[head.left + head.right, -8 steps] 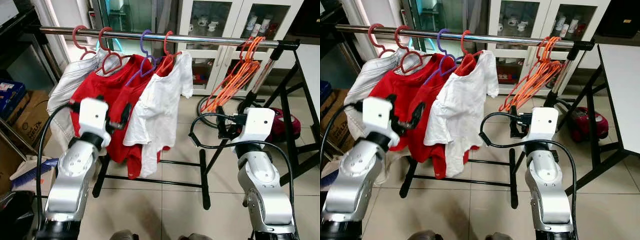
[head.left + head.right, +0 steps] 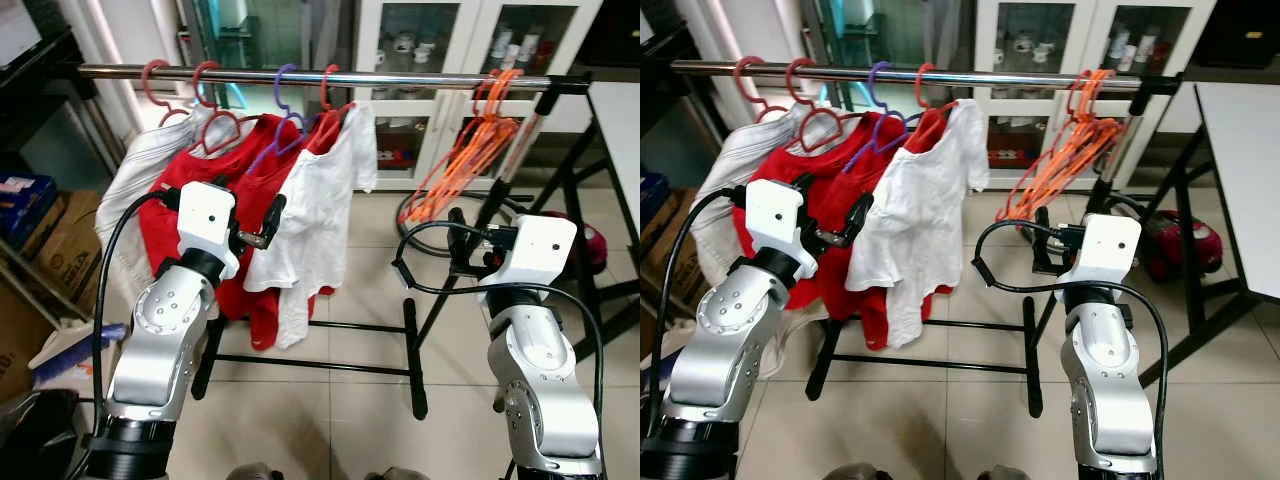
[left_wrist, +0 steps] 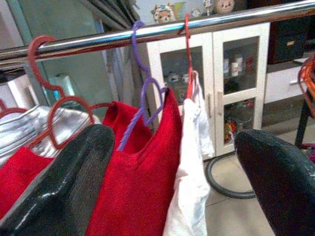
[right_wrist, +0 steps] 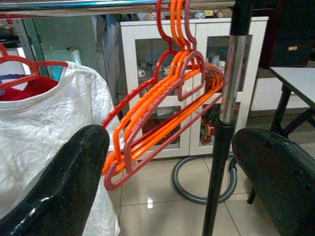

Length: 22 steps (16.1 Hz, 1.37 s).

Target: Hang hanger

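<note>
the empty orange hangers hang in a bunch at the right end of the steel rail, beside the rack's black post. the right gripper is below them with fingers spread and holds nothing. the left gripper, also spread and empty, is close in front of the red shirts and the white t-shirt on the rail.
</note>
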{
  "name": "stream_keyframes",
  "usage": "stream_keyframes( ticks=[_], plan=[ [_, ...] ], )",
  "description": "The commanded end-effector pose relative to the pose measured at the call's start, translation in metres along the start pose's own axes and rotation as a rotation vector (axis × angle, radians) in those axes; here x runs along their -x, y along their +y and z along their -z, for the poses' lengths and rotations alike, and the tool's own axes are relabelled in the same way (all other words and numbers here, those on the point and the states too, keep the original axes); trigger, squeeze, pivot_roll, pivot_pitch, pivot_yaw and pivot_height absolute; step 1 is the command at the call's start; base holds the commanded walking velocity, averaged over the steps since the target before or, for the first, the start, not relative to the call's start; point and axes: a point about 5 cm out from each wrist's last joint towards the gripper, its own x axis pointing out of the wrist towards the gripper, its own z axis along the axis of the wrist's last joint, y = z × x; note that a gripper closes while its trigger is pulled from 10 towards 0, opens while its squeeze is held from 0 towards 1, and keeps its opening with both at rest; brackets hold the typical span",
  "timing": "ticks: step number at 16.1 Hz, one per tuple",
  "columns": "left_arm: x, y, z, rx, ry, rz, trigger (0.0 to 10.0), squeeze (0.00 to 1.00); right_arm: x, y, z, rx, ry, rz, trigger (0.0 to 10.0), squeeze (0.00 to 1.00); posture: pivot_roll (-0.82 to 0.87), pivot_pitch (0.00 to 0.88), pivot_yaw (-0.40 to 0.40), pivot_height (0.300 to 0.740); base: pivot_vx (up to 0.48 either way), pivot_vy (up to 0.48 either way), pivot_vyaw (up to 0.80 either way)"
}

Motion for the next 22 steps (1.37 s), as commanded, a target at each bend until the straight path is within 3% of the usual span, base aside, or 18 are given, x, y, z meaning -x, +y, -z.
stream_keyframes(
  ticks=[1, 6, 7, 8, 11, 13, 16, 18, 19, 20, 22],
  plan=[
    [-0.001, 0.002, -0.001, 0.003, -0.005, -0.003, 10.0, 1.0, 0.001, 0.0, -0.004, -0.012, -0.012, -0.002, 10.0, 1.0, -0.05, 0.0, 0.051, 0.74, 0.0, 0.0, 0.0],
    [-0.001, 0.007, -0.001, -0.032, -0.007, -0.032, 10.0, 1.0, 0.001, 0.006, -0.007, 0.014, -0.01, -0.036, 10.0, 1.0, -0.05, 0.0, 0.033, 0.74, 0.0, 0.0, 0.0],
    [0.0, 0.008, -0.003, -0.065, -0.012, -0.044, 10.0, 0.24, -0.001, 0.006, -0.01, 0.015, -0.023, -0.024, 10.0, 0.0, -0.04, 0.0, 0.026, 0.74, 0.0, 0.0, 0.0],
    [0.0, 0.008, -0.003, -0.079, -0.015, -0.045, 10.0, 0.0, -0.002, 0.005, -0.011, 0.002, -0.033, -0.01, 10.0, 0.0, -0.04, 0.0, 0.026, 0.74, 0.0, 0.0, 0.0],
    [0.001, 0.005, -0.004, -0.111, -0.008, -0.041, 10.0, 0.0, -0.005, 0.004, -0.006, -0.024, 0.008, -0.013, 10.0, 0.0, -0.02, 0.012, 0.017, 0.74, 0.0, 0.085, 0.0],
    [0.009, 0.007, 0.0, -0.112, 0.012, -0.063, 10.0, 0.0, -0.005, 0.012, -0.005, 0.049, -0.004, -0.055, 10.0, 0.0, -0.02, 0.024, 0.014, 0.74, 0.0, 0.48, -0.8],
    [0.026, 0.008, 0.009, -0.148, 0.038, -0.077, 10.0, 0.0, 0.002, 0.017, 0.001, 0.164, -0.026, -0.064, 10.0, 0.0, 0.01, 0.042, 0.016, 0.74, 0.0, 0.48, 0.0],
    [0.048, 0.003, 0.012, -0.113, 0.063, -0.07, 10.0, 0.0, 0.01, 0.017, 0.005, 0.19, -0.042, -0.038, 10.0, 0.0, 0.02, 0.046, 0.007, 0.74, 0.0, 0.0, 0.0],
    [0.05, 0.002, 0.013, -0.105, 0.071, -0.075, 10.0, 0.0, 0.011, 0.017, 0.006, 0.183, -0.029, -0.03, 10.0, 0.0, 0.02, 0.044, 0.001, 0.74, 0.0, 0.0, 0.0],
    [0.049, 0.001, 0.011, -0.093, 0.062, -0.098, 10.0, 0.0, 0.014, 0.018, 0.013, 0.077, 0.05, -0.115, 10.0, 0.0, 0.03, 0.041, -0.011, 0.74, 0.0, 0.0, 0.0],
    [0.046, 0.0, 0.009, -0.096, 0.05, -0.101, 10.0, 0.0, 0.013, 0.015, 0.011, -0.001, 0.037, -0.09, 10.0, 0.0, 0.03, 0.037, -0.015, 0.74, 0.0, 0.0, 0.0]
  ],
)
